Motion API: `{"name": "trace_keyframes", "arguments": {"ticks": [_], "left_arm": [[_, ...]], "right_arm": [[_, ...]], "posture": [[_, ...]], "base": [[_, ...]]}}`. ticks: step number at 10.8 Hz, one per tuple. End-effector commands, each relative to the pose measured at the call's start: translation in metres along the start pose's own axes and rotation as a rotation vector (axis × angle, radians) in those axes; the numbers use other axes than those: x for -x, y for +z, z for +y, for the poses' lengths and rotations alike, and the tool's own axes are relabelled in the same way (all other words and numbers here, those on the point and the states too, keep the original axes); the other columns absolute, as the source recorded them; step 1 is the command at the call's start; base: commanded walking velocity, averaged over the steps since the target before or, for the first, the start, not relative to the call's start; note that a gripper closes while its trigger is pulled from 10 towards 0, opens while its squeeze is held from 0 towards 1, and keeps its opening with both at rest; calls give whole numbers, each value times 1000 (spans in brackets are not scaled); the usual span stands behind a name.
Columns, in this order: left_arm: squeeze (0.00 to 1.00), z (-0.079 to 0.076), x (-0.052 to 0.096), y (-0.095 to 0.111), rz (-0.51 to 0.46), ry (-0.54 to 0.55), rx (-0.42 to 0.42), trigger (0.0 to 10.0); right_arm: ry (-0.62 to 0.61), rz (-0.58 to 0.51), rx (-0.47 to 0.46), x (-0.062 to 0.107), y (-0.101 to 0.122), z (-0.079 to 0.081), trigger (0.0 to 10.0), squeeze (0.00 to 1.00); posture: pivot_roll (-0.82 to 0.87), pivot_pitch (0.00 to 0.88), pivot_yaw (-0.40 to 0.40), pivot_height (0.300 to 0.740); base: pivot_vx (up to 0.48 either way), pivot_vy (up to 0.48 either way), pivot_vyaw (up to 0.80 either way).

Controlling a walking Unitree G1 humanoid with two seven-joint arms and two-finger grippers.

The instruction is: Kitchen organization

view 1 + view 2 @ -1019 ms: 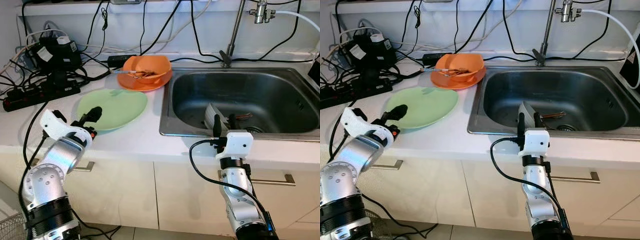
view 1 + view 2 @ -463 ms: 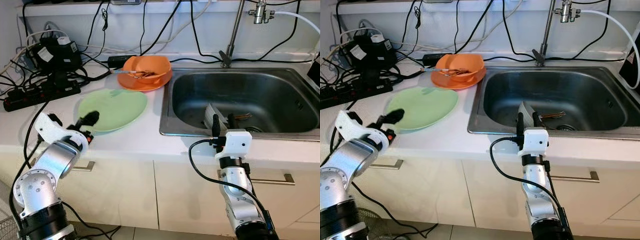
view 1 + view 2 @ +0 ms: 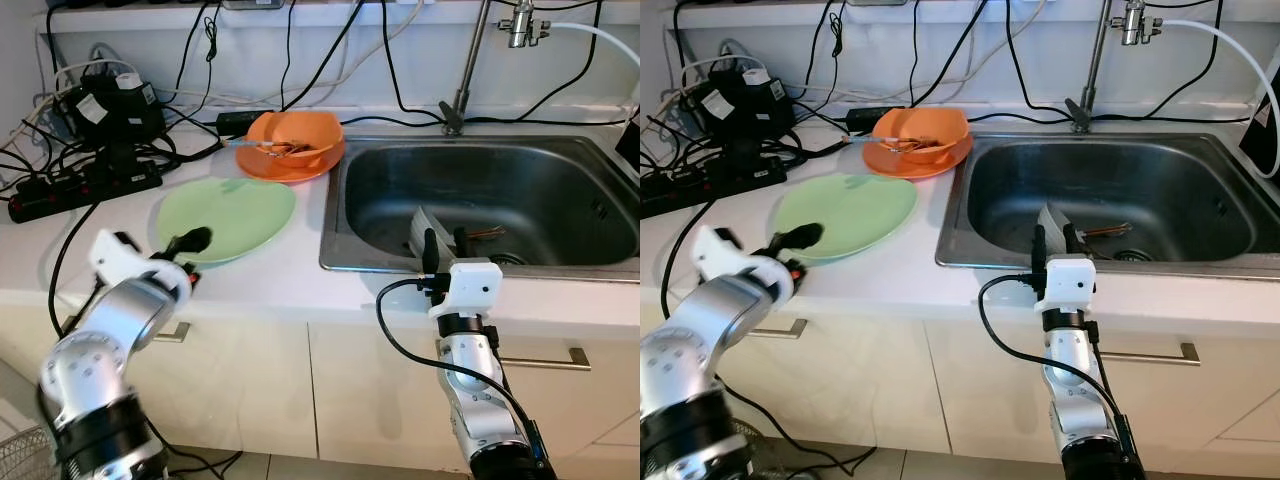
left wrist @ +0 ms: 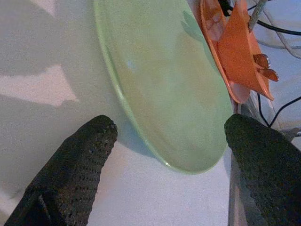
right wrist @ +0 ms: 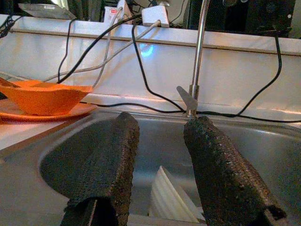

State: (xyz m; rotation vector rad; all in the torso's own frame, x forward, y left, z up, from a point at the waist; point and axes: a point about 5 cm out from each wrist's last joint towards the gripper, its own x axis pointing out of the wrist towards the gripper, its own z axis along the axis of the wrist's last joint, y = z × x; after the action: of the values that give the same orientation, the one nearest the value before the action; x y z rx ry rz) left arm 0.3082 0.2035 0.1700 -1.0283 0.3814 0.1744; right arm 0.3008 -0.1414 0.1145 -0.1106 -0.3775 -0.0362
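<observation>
A pale green plate (image 3: 235, 212) lies flat on the white counter, left of the sink. My left gripper (image 3: 190, 243) is at its near-left rim, open; in the left wrist view its fingers (image 4: 80, 165) straddle the plate's edge (image 4: 155, 94) without touching it. Behind the plate an orange bowl (image 3: 297, 134) with cutlery sits on an orange plate. My right gripper (image 3: 445, 250) is raised at the sink's front rim, open and holding nothing, pointing over the basin toward the back wall. A white dish (image 5: 171, 200) leans inside the steel sink (image 3: 560, 160).
A power strip (image 3: 80, 187), a black box (image 3: 108, 108) and many cables crowd the back left of the counter. The faucet (image 3: 468, 60) rises behind the sink. Cupboard fronts with handles (image 3: 545, 358) are below the counter edge.
My left arm has sunk and swung a little, and its gripper has shifted slightly right along the green plate's near rim. The right arm has stayed still.
</observation>
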Motion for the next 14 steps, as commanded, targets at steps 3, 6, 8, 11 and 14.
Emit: {"name": "trace_keyframes", "arguments": {"ticks": [3,6,8,11,14], "left_arm": [[0,-11,-13,-5,37,21,-6,10000],[0,-25,-22,-10,50,-9,-14,10000],[0,-29,-28,-11,10,1,-25,10000],[0,-28,-35,-12,-70,27,-45,10000],[0,-33,-38,-14,-132,20,-29,10000]], "right_arm": [[0,12,-6,1,-1,1,10000,0],[-8,13,-2,2,-1,-2,10000,0],[-12,10,4,1,-1,-4,10000,0],[-11,11,7,1,0,-5,10000,0],[-16,10,10,0,0,-7,10000,0]], "posture": [[58,0,105,740],[53,0,101,740],[43,8,93,740],[39,11,85,740],[33,10,82,740]], "base": [[0,0,0],[0,0,0],[0,0,0],[0,0,0],[0,0,0]]}}
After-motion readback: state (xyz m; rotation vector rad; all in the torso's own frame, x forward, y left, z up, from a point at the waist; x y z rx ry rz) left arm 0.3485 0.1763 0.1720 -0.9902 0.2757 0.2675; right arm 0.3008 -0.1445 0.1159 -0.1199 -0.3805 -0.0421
